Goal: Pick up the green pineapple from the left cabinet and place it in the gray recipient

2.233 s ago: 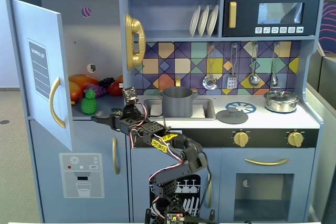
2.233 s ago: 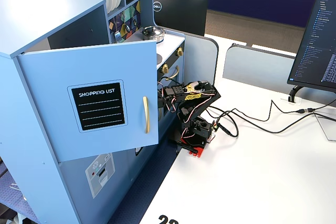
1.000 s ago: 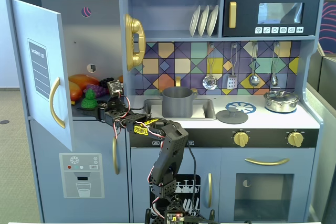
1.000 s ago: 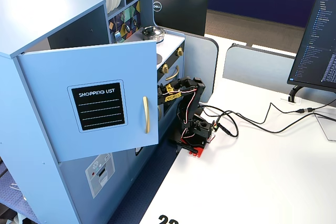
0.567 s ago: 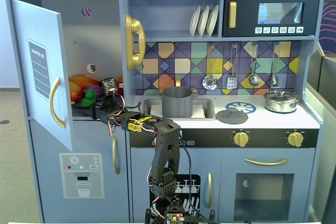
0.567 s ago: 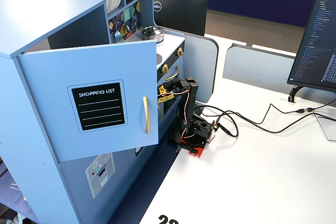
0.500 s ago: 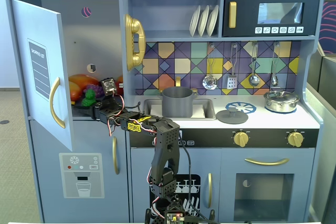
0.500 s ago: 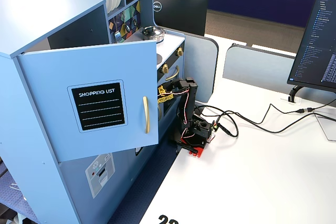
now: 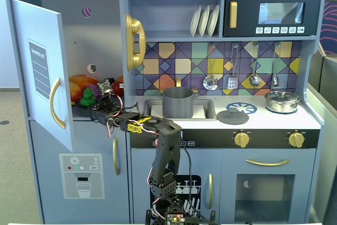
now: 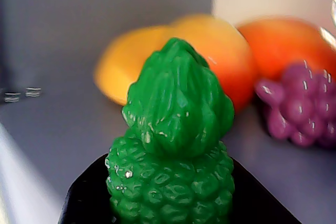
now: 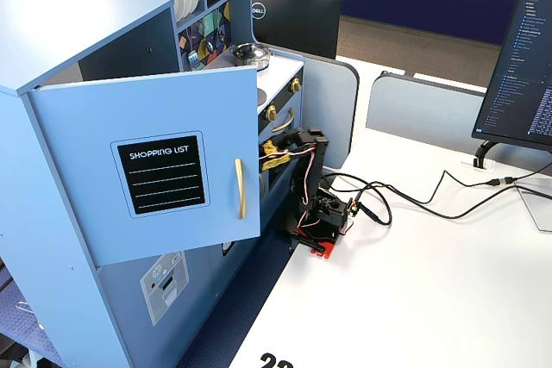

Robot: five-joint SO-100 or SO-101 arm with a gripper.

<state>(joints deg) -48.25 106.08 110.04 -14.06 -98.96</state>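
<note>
Green pineapple (image 9: 87,96) stands upright on the shelf of the left cabinet (image 9: 73,56), whose door (image 9: 45,72) hangs swung wide open, its "SHOPPING LIST" panel (image 11: 162,174) facing out in a fixed view. The claw (image 9: 95,101) sits just beside the fruit, to its right in that front-on fixed view — whether the jaws are clenched on it or released I cannot tell. In the wrist view the green pineapple (image 10: 173,145) fills the centre, with dark gripper parts to either side of its base and a blurred orange-yellow fruit (image 10: 173,51) behind it. To the right of that lie a redder fruit (image 10: 289,45) and a purple grape bunch (image 10: 302,108). The arm (image 9: 166,146) rises from its base low in front of the kitchen, bends at the elbow and reaches level leftward into the cabinet. Well to the claw's right, the gray recipient (image 9: 177,102) stands in the sink (image 9: 206,110).
</note>
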